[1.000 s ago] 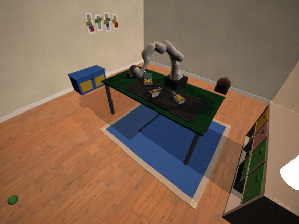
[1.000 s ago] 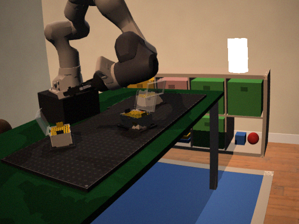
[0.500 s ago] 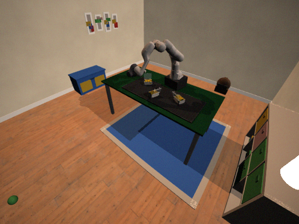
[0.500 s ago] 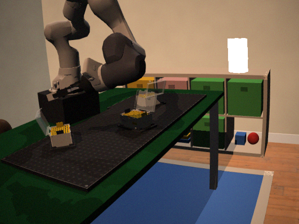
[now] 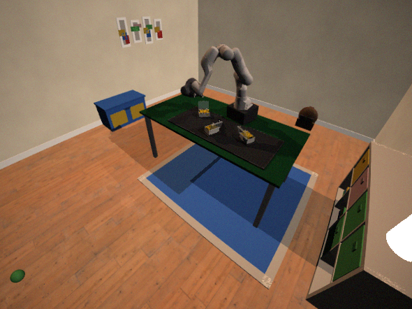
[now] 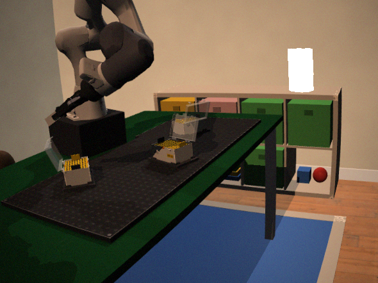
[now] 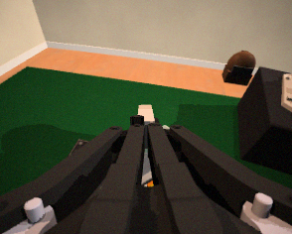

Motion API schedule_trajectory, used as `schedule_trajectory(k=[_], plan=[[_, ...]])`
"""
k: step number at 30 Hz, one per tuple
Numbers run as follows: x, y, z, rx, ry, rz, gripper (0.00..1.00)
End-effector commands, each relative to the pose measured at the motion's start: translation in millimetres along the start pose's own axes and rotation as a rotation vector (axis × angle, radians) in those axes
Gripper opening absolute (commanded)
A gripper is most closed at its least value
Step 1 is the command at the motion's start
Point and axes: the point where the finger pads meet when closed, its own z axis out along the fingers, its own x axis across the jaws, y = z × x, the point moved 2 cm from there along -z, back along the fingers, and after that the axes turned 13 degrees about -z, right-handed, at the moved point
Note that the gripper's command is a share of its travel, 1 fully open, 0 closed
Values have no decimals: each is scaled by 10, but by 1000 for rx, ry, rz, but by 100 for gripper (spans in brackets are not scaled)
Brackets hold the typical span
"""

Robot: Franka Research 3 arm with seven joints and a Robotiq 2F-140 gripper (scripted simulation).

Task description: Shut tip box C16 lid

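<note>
Three open tip boxes with yellow inserts stand on the black mat. In the top view they are the back box, the middle box and the right box. Their sticker IDs are too small to read. My gripper is shut and empty. It hovers just behind and above the back box's raised clear lid. In the exterior view the fingertips point down and to the left, past that box. In the wrist view the closed fingers fill the frame, with a bit of yellow insert showing through the gap.
The robot's black base block stands right beside the gripper, and also shows in the wrist view. The middle box and far box have their lids up. The green table edge lies past the back box.
</note>
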Motion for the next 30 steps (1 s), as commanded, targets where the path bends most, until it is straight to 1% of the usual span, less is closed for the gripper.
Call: schedule_trajectory(k=[1, 8, 10, 18, 21, 25, 27, 28, 30], plan=[[-151, 37, 70, -126, -104, -91, 0], [-152, -167, 389, -310, -214, -183, 0], [-152, -167, 389, -310, -214, -183, 0], [-160, -398, 764, -521, -340, -287, 0], [-157, -414, 778, -599, -387, -326, 0], [-156, -429, 792, -695, -433, -354, 0], [-156, -429, 792, -695, -433, -354, 0], [-155, -436, 799, -730, -463, -387, 0], [-156, -443, 807, -779, -484, -398, 0]])
